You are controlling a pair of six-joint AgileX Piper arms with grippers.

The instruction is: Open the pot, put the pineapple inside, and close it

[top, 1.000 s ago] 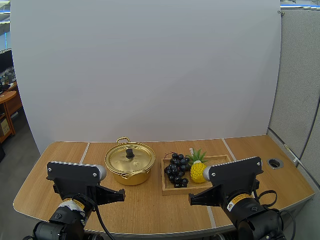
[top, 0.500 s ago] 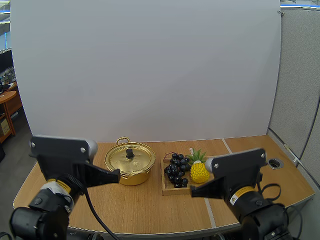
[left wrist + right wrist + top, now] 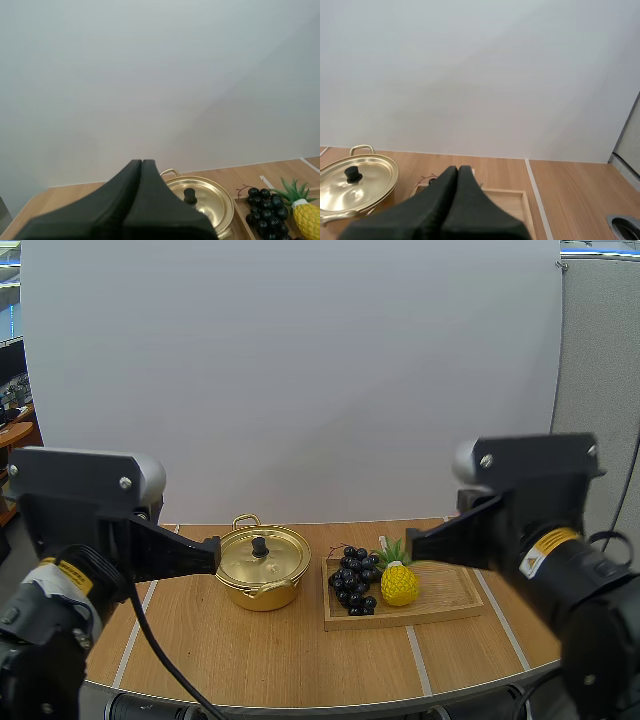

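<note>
Wooden tabletop [image 3: 300, 655], left tool [image 3: 213, 555] and right tool [image 3: 412, 546] hung above it, each with fingers pressed together on nothing, tray [image 3: 452, 596] lay beside the gold pot [image 3: 262, 596], lid [image 3: 277, 558] sat on, grapes [image 3: 353, 580] filled the tray's near end, pineapple [image 3: 399, 584] stood just beside them.

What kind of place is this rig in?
Probably a lab or office test bench: a wooden table against a white backdrop, a grey partition beside it, a pot and fruit tray staged.
</note>
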